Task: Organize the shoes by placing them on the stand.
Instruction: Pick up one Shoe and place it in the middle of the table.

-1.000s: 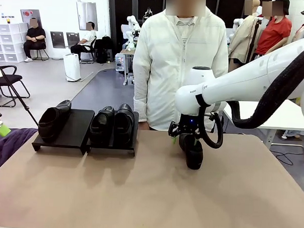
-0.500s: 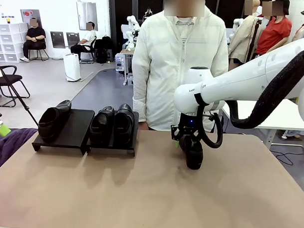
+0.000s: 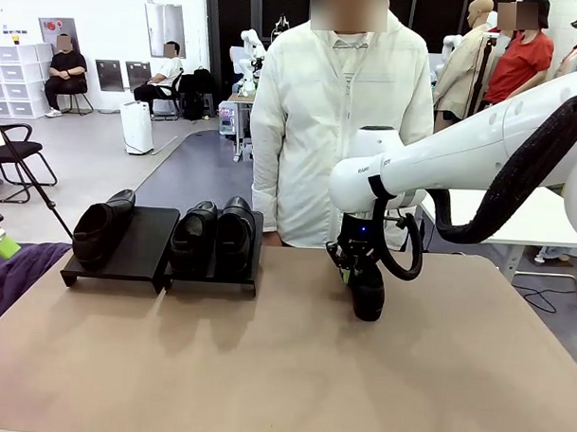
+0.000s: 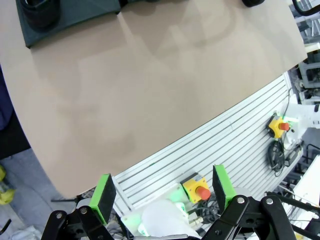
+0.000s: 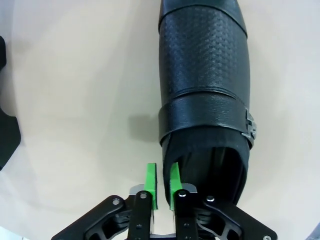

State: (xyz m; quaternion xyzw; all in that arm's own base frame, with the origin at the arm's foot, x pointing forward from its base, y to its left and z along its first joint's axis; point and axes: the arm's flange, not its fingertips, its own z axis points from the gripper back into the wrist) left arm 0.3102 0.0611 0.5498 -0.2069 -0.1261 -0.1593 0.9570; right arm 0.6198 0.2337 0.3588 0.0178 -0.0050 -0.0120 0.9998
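Observation:
Three black shoes rest on the low black stand (image 3: 135, 258): one (image 3: 100, 230) on its left panel and two side by side (image 3: 193, 234) (image 3: 236, 231) on its right panel. Another black shoe (image 3: 366, 293) stands on the table right of centre, in front of the person. My right gripper (image 3: 355, 266) is at its heel end. In the right wrist view that shoe (image 5: 205, 85) points away, and the right gripper (image 5: 163, 184) has its green pads pinched on the collar's side wall. My left gripper (image 4: 164, 192) hangs open over the table's near edge, holding nothing.
A person in a white jacket (image 3: 339, 113) stands at the far side, just behind the right arm. A purple cloth (image 3: 12, 273) lies at the table's left edge. Bare tabletop (image 3: 264, 367) stretches between the stand and the near edge.
The right gripper's fingers have closed from wide open to pinching the collar of the shoe on the table. The shoe and the left arm have not moved.

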